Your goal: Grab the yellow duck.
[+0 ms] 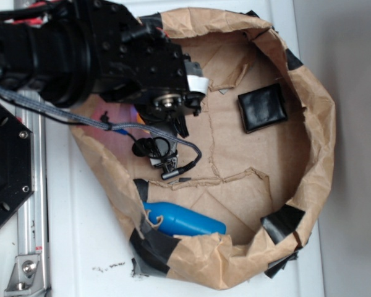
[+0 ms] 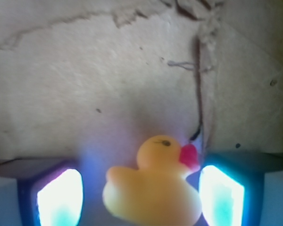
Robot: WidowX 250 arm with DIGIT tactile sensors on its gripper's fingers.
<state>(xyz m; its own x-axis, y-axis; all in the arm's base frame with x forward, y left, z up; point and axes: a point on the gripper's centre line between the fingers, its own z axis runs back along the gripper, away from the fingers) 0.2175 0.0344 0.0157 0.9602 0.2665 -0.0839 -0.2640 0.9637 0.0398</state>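
Brown paper floor, walled by a crumpled paper rim

The paper floor (image 1: 235, 133) bore the yellow duck (image 2: 153, 190) between the gripper's (image 2: 140, 195) fingers, a black square pad (image 1: 263, 107) well beyond it, and a blue bottle (image 1: 184, 219) nearby.

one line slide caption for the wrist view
Yellow duck between the open gripper fingers, on brown paper.

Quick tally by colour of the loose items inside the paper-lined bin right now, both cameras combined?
Yellow: 1, the yellow duck, between the gripper fingers
Blue: 1, the blue bottle, by the bin's paper wall
Black: 1, the black square pad
Total: 3
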